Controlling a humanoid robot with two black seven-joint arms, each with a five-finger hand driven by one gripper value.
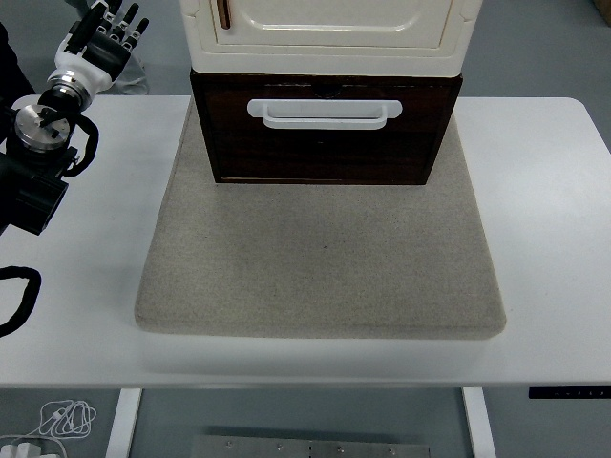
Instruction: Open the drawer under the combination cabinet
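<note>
A cream-white cabinet (329, 33) stands at the back of a grey mat (320, 258). Under it sits a dark brown drawer (325, 134) with a white bar handle (325, 113) across its front. The drawer front is flush with the cabinet above. My left hand (103, 38) is raised at the upper left, well to the left of the cabinet, with its fingers spread and nothing in them. It touches neither the drawer nor the handle. The right arm does not show.
The white table (544, 210) reaches past the mat on both sides. A black cable loop (19, 296) lies at the left edge. Below the table's near edge lie white cables (62, 417) on the floor.
</note>
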